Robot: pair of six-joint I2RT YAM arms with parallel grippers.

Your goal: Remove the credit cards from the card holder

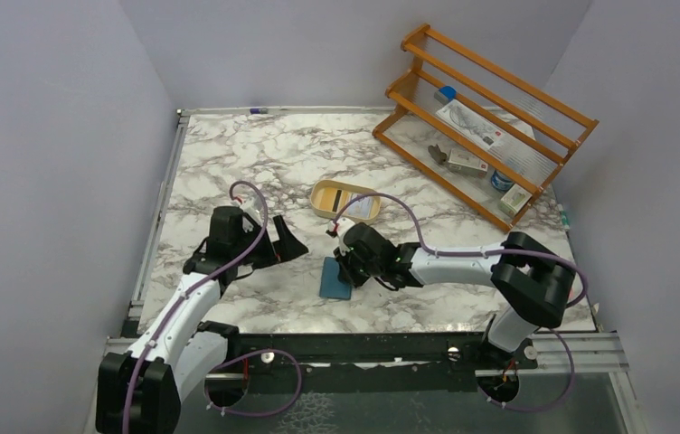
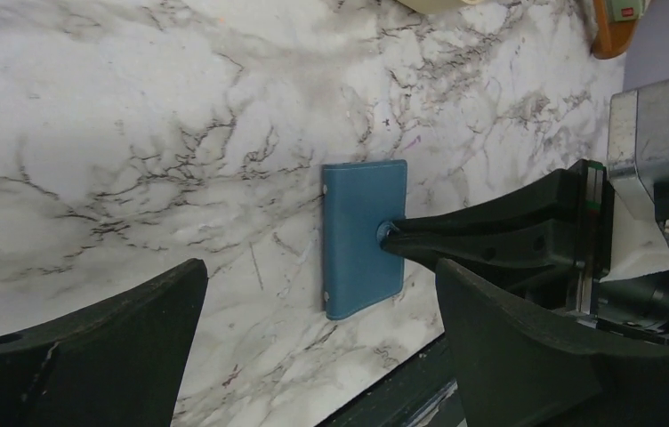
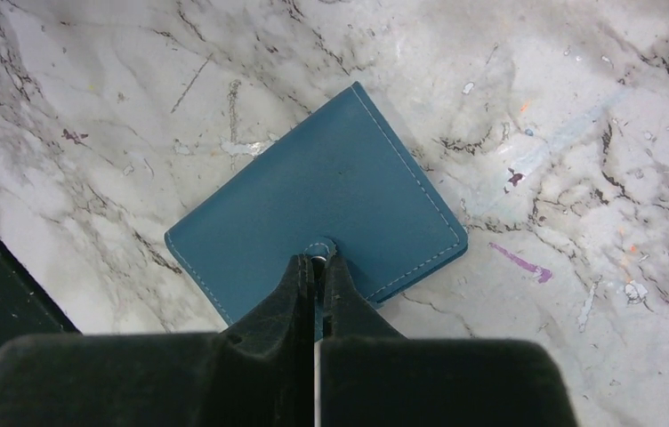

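Marble-veined tabletop (image 1: 255, 154) fills the space between pale lilac walls, with a wooden rack (image 1: 490, 117) of small items standing at the far right corner. The teal holder (image 1: 335, 278) lies flat and folded shut near the middle of the near edge.

The right gripper (image 3: 318, 260) reaches in from the right side. Its fingers are pressed together on the small silver snap at the holder's edge, apparently pinching the tab there. The left wrist view shows the same contact, with the tips meeting at the snap. The left gripper (image 1: 287, 246) hangs above the table nearer the left edge, its fingers spread wide and holding nothing, pointed toward the holder.

Toward the centre of the table, beyond the holder, sits a tan oval dish (image 1: 323, 192). It contains what look like cards (image 1: 359, 207), one pale with a dark stripe, though the view is too small to count them.

As a judgement, part of the emptying may be done, if those are cards from the holder. With the cover shut, whether any remain inside cannot be told. What is left appears to be popping the snap, opening the cover and drawing out anything in the pockets.
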